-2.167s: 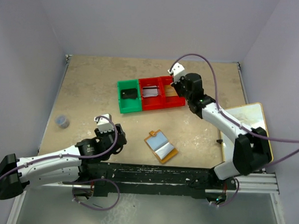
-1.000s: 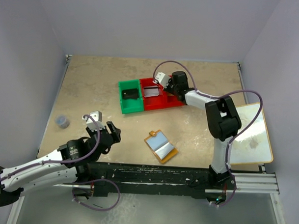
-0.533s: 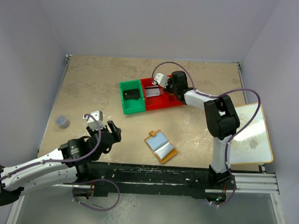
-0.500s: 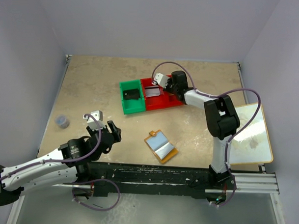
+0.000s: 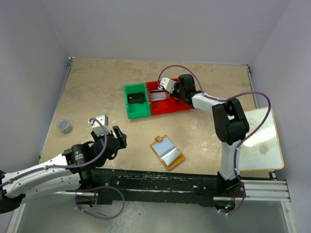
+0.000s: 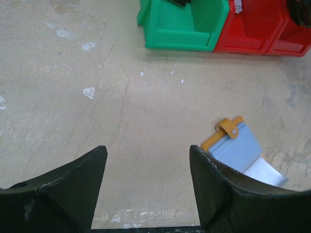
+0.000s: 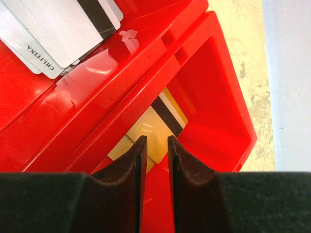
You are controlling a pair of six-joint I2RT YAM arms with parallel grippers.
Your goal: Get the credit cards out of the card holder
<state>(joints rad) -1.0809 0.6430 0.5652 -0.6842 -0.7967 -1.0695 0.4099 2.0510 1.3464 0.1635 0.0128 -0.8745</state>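
Note:
The card holder (image 5: 167,152) lies open on the table, orange-tan with pale blue pockets; in the left wrist view (image 6: 241,149) its tab clasp shows and a white card (image 6: 265,173) sticks out of it. My left gripper (image 5: 118,137) is open and empty, left of the holder (image 6: 148,155). My right gripper (image 5: 175,92) hovers over the red bins (image 5: 166,104), jaws a narrow gap apart with nothing between them (image 7: 154,143). Gold-tan cards (image 7: 146,131) lie in the bin under it. Grey-white cards (image 7: 58,29) lie in the neighbouring red compartment. A black card (image 5: 134,98) lies in the green bin (image 5: 129,113).
A large white tan-edged board (image 5: 264,141) lies at the table's right edge. A small grey cap (image 5: 65,125) sits at the left. The green bin (image 6: 170,36) and red bins (image 6: 257,34) stand beyond the holder in the left wrist view.
My right gripper swung left and down from above the right red bin to low over the red bins. My left arm drew back left, then edged slightly toward the holder.

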